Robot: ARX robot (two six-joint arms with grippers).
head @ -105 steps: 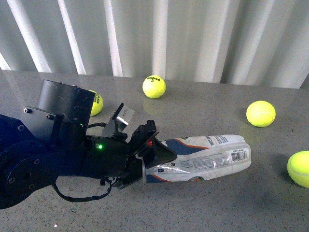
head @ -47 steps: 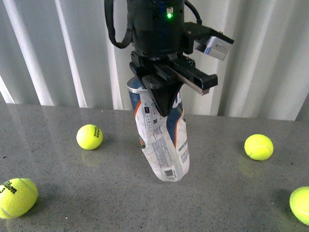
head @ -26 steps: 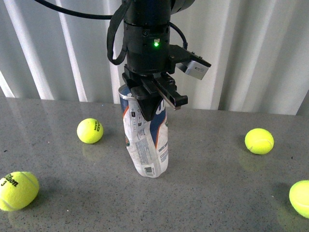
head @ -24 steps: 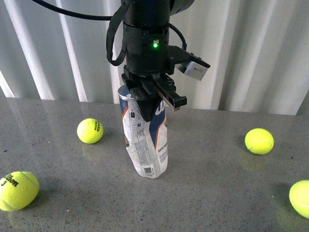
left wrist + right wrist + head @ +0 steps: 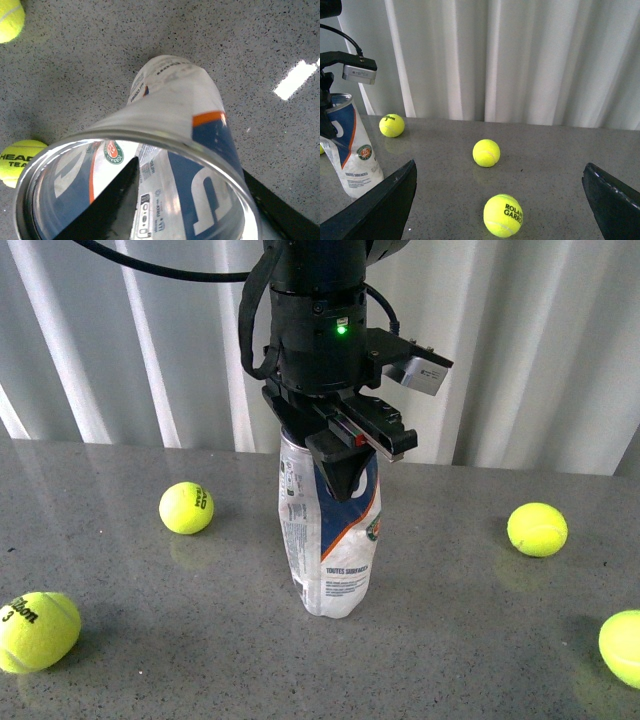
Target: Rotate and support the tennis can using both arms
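Pinched only at its rim by the left gripper point(image 5: 338, 472), the tennis can point(image 5: 330, 560) could topple; the right gripper point(image 5: 500, 172) hung spread, apart.

Tabletop point(image 5: 470, 660) open rnd upright can point(image 5: 330, 550), 4 balls point(image 5: 537, 530) scattered well apart

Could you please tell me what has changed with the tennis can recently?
The left gripper, clamped on the rim throughout, lifted the tennis can from lying on the table to standing upright, then twisted it so the round logo now faces the camera, shifting it slightly rightward. The tennis balls have stayed put over the last half second.
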